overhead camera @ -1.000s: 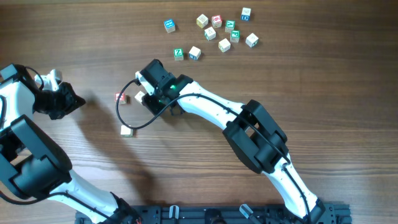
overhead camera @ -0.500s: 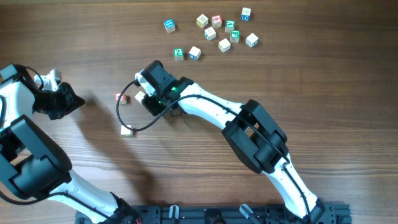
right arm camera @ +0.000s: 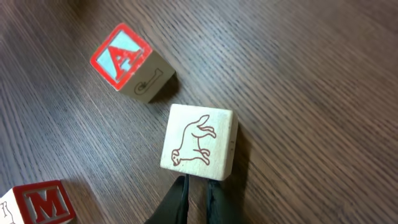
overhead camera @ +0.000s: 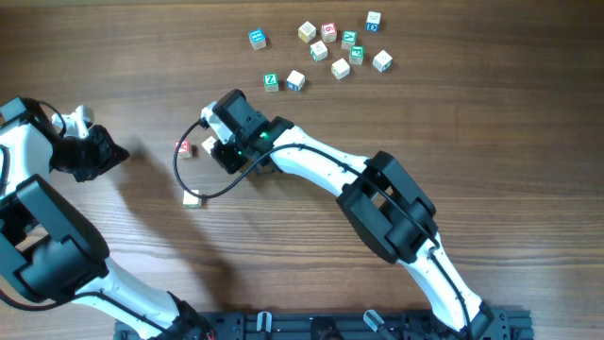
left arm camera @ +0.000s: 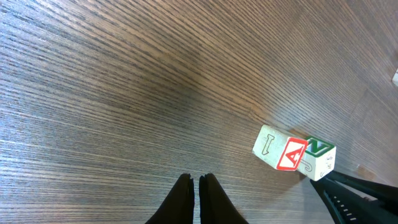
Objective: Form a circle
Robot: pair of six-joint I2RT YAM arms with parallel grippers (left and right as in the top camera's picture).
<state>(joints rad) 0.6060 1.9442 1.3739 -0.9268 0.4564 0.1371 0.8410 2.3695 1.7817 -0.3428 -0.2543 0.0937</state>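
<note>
We saw the brown wood-grain bench (overhead camera: 444, 123) filling the overhead view. The right arm (overhead camera: 387, 203), white with black joints, reached from the lower edge up to the left of the middle, with a thin black cable (overhead camera: 176, 162) looping off its wrist. The left arm (overhead camera: 42, 236), of the same make, curved up along the left edge.

Near the top of the bench lay a loose scatter of blue-, green- and red-printed cubes (overhead camera: 319, 50), well apart from both arms.

The right pincer (right arm camera: 196, 186) was clenched on nothing, its black fingertips drawn almost together. They rested against the near edge of a pale wooden cube with an outline drawing of a four-legged animal (right arm camera: 199, 144). The left pincer (left arm camera: 194, 186) was also clenched and held nothing, its tips over bare wood at the left side.

The small pale wooden letter cubes formed no ring. They sat left of the middle, by the right pincer. Just beyond the animal cube, and apart from it, stood a cube with a red-bordered letter A (right arm camera: 127, 60), tilted on the grain. A cube with a red letter M (right arm camera: 40, 202) showed at the lower left corner of the right wrist view. From the left wrist, a green-printed face (left arm camera: 320, 158) showed beside the A cube, and we could not tell whether they touched. One more pale cube (overhead camera: 192, 199) lay alone, nearer the bench's front edge.
</note>
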